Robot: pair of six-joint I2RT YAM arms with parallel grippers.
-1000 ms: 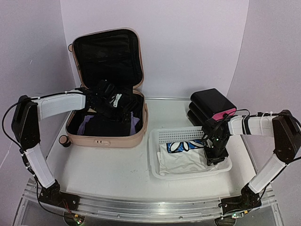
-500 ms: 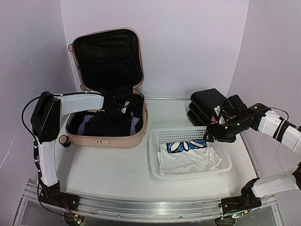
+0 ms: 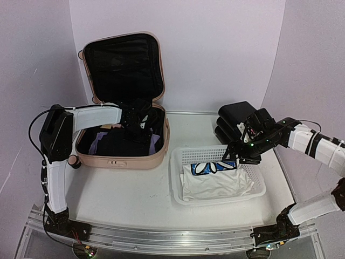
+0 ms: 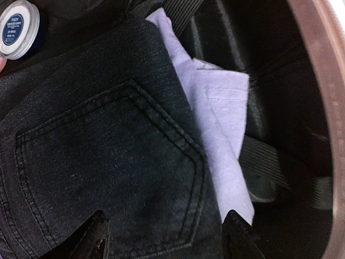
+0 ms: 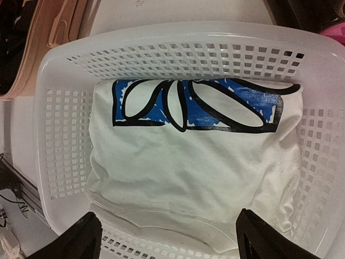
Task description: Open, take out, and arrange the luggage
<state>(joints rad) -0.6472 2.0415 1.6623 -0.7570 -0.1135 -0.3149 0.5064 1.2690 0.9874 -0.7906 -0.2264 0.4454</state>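
Lower left gripper (image 4: pixel 168 237), fingers apart and empty, onto black jeans (image 4: pixel 108 162) inside open luggage (image 3: pixel 121 160) at table's left. Pinch a fold clear of lilac cloth (image 4: pixel 221 135). Park right gripper (image 5: pixel 167 237), spread and empty, above basket (image 5: pixel 59 108).

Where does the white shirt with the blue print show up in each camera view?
Top external: white shirt in the basket, right of centre.
Left wrist: not in it; jeans and lilac cloth instead.
Right wrist: fills the middle, inside the basket.
Shared landmark: the luggage, its pink shell shows in all three.
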